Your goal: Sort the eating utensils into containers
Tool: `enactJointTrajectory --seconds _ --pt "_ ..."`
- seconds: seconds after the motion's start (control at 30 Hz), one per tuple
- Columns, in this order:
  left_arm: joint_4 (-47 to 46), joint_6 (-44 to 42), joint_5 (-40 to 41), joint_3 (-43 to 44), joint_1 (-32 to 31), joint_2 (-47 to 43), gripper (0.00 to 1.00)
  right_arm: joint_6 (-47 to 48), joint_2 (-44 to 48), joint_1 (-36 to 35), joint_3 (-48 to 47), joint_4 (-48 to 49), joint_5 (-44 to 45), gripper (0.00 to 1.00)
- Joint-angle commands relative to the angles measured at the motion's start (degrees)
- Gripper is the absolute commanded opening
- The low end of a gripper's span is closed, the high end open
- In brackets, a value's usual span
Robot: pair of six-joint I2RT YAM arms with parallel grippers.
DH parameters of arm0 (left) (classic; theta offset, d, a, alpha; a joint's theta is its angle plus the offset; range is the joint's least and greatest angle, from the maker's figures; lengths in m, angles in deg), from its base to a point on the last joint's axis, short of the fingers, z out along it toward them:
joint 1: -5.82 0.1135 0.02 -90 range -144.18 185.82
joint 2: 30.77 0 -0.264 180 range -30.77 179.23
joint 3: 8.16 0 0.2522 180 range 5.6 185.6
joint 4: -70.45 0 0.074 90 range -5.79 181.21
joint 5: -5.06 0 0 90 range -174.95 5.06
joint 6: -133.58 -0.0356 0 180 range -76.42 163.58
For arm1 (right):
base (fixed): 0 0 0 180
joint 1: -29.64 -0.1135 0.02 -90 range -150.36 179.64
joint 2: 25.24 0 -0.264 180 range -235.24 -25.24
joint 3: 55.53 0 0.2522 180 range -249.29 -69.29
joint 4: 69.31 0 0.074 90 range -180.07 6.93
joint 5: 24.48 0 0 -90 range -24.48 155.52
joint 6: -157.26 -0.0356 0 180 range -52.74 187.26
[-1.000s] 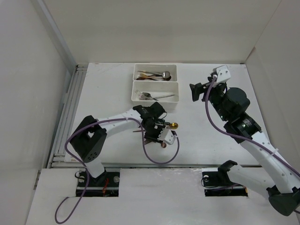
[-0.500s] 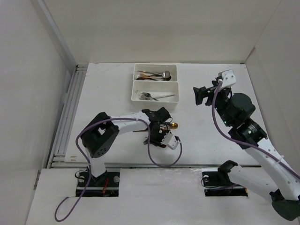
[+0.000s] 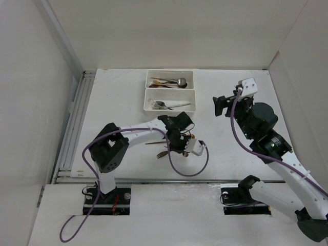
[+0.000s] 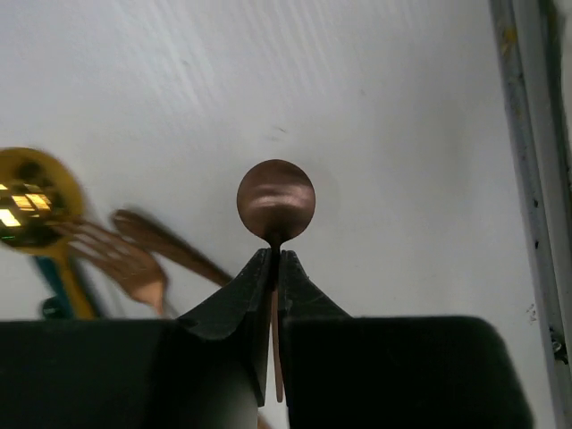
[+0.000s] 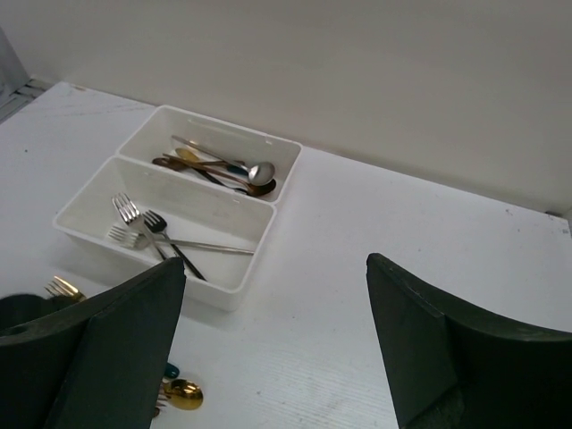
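My left gripper (image 4: 275,255) is shut on the neck of a copper spoon (image 4: 275,198), whose round bowl sticks out ahead of the fingertips over the white table. In the top view that gripper (image 3: 169,151) is at the table's middle front, with the spoon bowl (image 3: 162,154) at its tip. A gold spoon (image 4: 31,198), a copper fork (image 4: 134,268) and a brown utensil (image 4: 170,246) lie beside it. Two white trays stand at the back: the far tray (image 3: 169,74) holds spoons (image 5: 232,170), the near tray (image 3: 169,108) holds forks (image 5: 152,228). My right gripper (image 5: 275,261) is open, empty and raised (image 3: 219,105).
A grooved rail (image 3: 72,133) runs along the table's left edge and the one along its front edge shows at the right of the left wrist view (image 4: 536,179). White walls close in the table on three sides. The left arm's purple cable (image 3: 184,171) loops over the table in front of the gripper.
My left wrist has turned: its white camera swung right and the copper spoon's bowl moved right. The gold spoon is now mostly hidden under the wrist. The right arm shifted slightly right.
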Motion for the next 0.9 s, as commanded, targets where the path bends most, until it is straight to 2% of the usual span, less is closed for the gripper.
enactJointTrajectory --seconds 0.0,0.13,0.23,0.33,0.37,0.47,0.5,0.63,0.87 --pt "4.7 3.5 -7.6 9.2 1.3 -2.6 0.00 0.6 0.2 -0.6 -1.7 1.3 2.1 0.87" --pt "12.1 3.5 -8.3 18.6 1.9 -2.6 0.00 1.2 -1.2 -0.6 -4.2 3.4 3.6 0.81" --pt "14.3 5.8 -9.8 24.3 4.9 -3.2 0.00 0.7 -2.6 0.1 -6.5 4.0 7.1 0.81" --pt "15.4 6.5 -6.3 33.3 9.0 -2.7 0.00 0.0 -3.7 1.7 -8.7 5.3 10.3 0.81" --pt "13.6 6.5 -3.3 38.2 10.2 -1.3 0.00 0.0 -3.7 1.7 -8.7 6.3 11.1 0.81" --pt "8.2 6.5 0.4 45.1 15.4 1.2 0.00 -0.5 -4.2 3.0 -9.3 9.4 12.4 0.81" --pt "2.9 6.5 3.8 47.8 16.4 2.9 0.00 0.3 -4.2 3.5 -9.3 10.4 12.4 0.81" --pt "-11.0 2.0 11.4 48.0 19.8 8.1 0.00 2.6 -6.7 4.2 -8.8 12.7 11.1 0.81" --pt "-25.3 -1.2 12.9 49.6 24.5 20.0 0.00 6.6 -10.7 4.2 -11.4 13.2 11.1 0.81"
